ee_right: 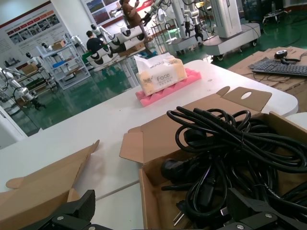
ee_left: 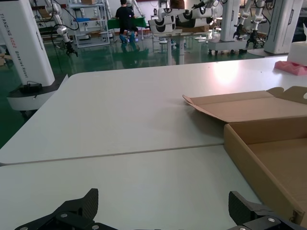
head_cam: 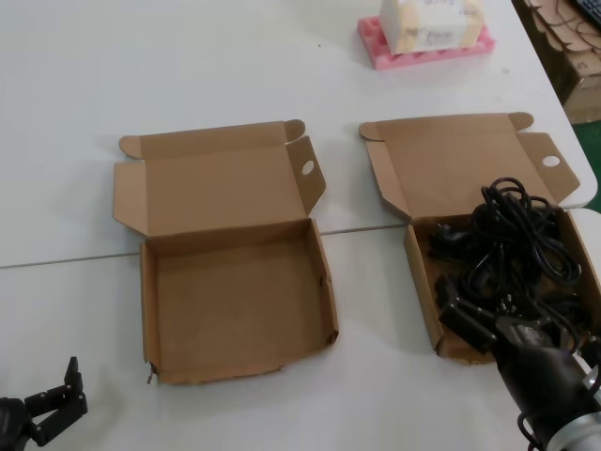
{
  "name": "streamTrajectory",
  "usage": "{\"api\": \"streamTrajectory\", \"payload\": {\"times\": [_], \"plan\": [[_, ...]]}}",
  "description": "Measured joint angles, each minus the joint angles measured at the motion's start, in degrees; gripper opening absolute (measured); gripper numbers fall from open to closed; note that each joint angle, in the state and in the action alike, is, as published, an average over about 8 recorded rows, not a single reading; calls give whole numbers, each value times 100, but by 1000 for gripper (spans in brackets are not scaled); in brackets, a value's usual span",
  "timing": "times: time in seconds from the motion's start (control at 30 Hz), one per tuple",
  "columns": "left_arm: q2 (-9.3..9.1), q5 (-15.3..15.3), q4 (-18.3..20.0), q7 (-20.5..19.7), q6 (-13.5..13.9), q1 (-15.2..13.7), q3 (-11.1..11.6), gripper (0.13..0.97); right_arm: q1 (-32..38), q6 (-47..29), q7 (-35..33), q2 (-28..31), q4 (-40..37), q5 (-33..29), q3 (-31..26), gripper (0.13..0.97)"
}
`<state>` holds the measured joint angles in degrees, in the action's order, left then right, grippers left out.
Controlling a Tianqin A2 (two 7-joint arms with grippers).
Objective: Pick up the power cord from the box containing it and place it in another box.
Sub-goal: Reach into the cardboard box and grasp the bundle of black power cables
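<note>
The box with the ragged wavy front rim (head_cam: 230, 372) lies open and empty at left centre; its wall shows in the left wrist view (ee_left: 254, 163). The other box (head_cam: 421, 268) at the right holds a bulky heap of black cords with plugs (head_cam: 512, 240), also seen in the right wrist view (ee_right: 225, 143). No separate slim hank of power cord shows. My right gripper (head_cam: 484, 329) is open and empty just above that box's front left corner (ee_right: 151, 201). My left gripper (head_cam: 47, 404) is open and empty, over the table at the front left.
A tissue pack on pink foam (head_cam: 427, 28) stands at the back right. Stacked cardboard (head_cam: 573, 38) lies beyond the table's right edge. Both lids stand open toward the back. A seam (head_cam: 66, 258) runs across the white table.
</note>
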<state>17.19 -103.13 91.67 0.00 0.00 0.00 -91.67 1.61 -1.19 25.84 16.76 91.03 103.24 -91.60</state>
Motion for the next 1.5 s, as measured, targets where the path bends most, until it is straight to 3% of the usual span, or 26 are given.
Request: {"api": "streamTrajectory", "payload": {"times": [0.5,0.8,1.07,1.27,1.5], "plan": [[0,0,0,0,0,0,0,965,-8,-55,0,-27,38,-10,46,966],[0,0,0,0,0,0,0,953,235,-466,0,-224,257,-244,725,966],[0,0,0,0,0,0,0,904,1169,-838,0,-80,-878,-899,1366,966],[0,0,0,0,0,0,0,819,1773,-582,0,426,-1902,-1301,864,965],[0,0,0,0,0,0,0,694,2211,745,0,1206,-2391,-2594,-745,961]]}}
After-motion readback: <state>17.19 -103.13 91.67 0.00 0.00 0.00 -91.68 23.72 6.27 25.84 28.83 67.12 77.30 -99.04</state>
